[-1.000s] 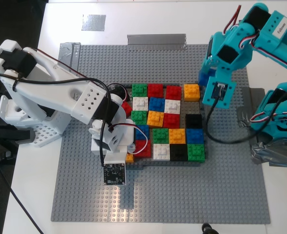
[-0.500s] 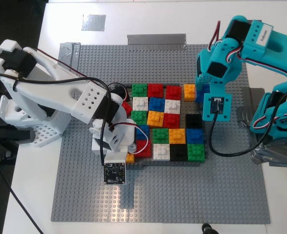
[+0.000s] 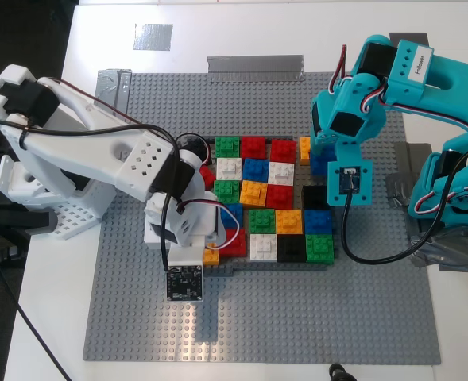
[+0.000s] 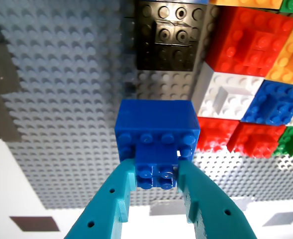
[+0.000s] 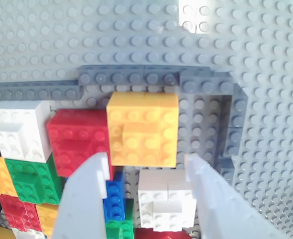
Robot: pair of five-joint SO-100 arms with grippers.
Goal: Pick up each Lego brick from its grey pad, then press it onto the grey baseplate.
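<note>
My first gripper (image 4: 156, 172), on the teal arm, is shut on a blue Lego brick (image 4: 156, 124) and holds it over the grey baseplate (image 4: 61, 99), beside the black brick (image 4: 168, 40) of the mosaic. In the exterior view the blue brick (image 3: 322, 161) is at the mosaic's upper right. My second gripper (image 5: 146, 164), on the white arm, is open. Its fingers (image 5: 94, 179) flank the near edge of an orange Lego brick (image 5: 144, 127) sitting in a corner of the dark-grey frame (image 5: 206, 82). One grey pad (image 3: 152, 36) lies bare on the white table.
A mosaic of coloured bricks (image 3: 269, 198) fills the frame in the middle of the baseplate (image 3: 297, 317). A long grey tape strip (image 3: 255, 65) lies at the far edge. The white arm's base (image 3: 35, 159) stands at the exterior view's left, the teal arm's base (image 3: 456, 206) at its right.
The teal arm has carried the blue brick leftward and lower in the exterior view, to the mosaic's upper right edge. The white arm has shifted only slightly.
</note>
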